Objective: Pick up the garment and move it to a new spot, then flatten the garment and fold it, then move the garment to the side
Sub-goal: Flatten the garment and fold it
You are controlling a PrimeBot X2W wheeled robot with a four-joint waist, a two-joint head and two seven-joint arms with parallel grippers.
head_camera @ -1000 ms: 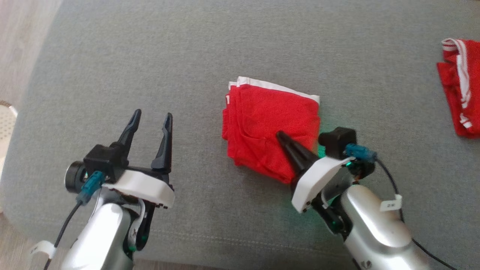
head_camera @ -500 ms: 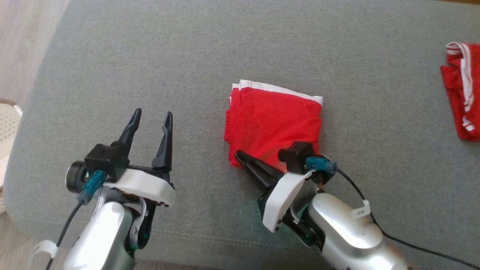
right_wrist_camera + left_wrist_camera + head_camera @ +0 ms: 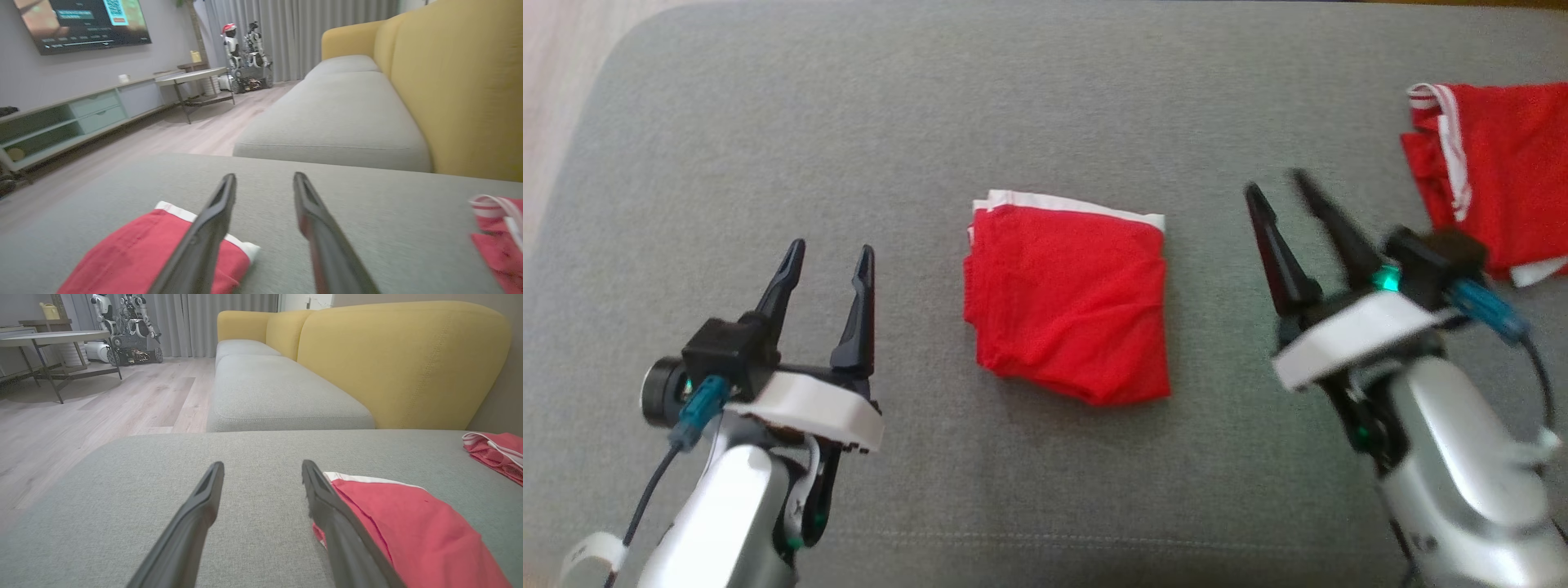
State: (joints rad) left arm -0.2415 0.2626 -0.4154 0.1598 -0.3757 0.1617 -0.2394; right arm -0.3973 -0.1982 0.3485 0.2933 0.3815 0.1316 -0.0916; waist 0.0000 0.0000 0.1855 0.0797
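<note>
The second red garment (image 3: 1486,163) runs off the head view's right edge. The right gripper (image 3: 1272,181) is blurred there. In the left wrist view a finger (image 3: 341,531) covers part of the folded garment's (image 3: 408,522) left edge, and the bottom right corner cuts it off. The television's (image 3: 81,20) text is unreadable.

Soft even light; right tool (image 3: 1272,181) blurred w/ motion.

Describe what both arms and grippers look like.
The left gripper and right gripper each have two long tapering black fingers on a white plate, with a black camera block, teal plug and dark cable. Forearms are silver, each with a white tag.
</note>
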